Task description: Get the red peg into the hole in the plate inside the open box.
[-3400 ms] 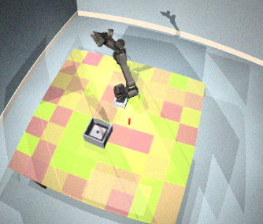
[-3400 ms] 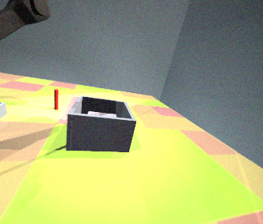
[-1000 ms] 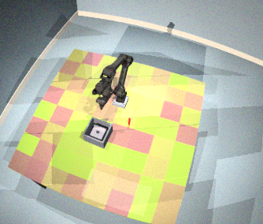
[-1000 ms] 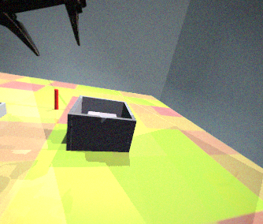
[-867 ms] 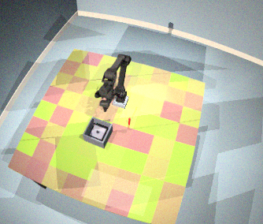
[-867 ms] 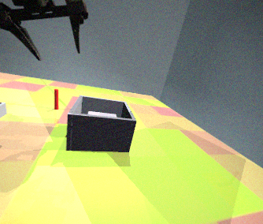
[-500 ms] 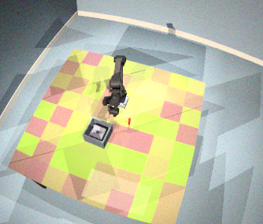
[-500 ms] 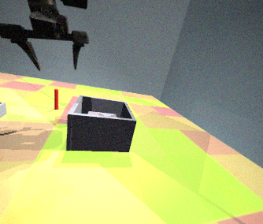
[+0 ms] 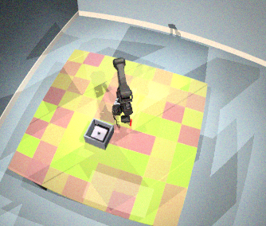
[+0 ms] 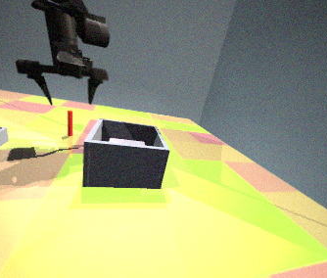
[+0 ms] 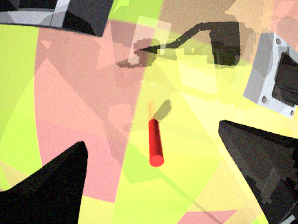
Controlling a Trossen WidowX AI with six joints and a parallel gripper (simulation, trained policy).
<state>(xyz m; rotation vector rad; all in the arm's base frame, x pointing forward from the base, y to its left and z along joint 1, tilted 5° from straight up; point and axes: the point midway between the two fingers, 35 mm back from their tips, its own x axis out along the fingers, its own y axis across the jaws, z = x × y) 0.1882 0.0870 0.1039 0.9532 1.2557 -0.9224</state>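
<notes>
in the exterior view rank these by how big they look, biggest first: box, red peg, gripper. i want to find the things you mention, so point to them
1. Gripper (image 9: 121,123) (image 10: 71,104) (image 11: 154,137) or box (image 9: 88,137) (image 10: 125,165) (image 11: 80,15): too close to rank, as nearness to the camera may sway it.
2. Red peg (image 9: 131,122) (image 10: 70,123) (image 11: 156,142), clearly the smallest.

Bench (image 9: 174,159) (image 10: 184,235) (image 11: 95,165): multicolour check top. On it: 1 upright red peg (image 9: 131,122) (image 10: 70,123) (image 11: 156,144), 1 open box (image 9: 98,141) (image 10: 125,165) (image 11: 80,20), near each other.

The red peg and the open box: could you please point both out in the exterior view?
red peg (image 10: 70,123): exterior view, middle of its shaft
open box (image 10: 125,165): exterior view, near outer wall
</notes>
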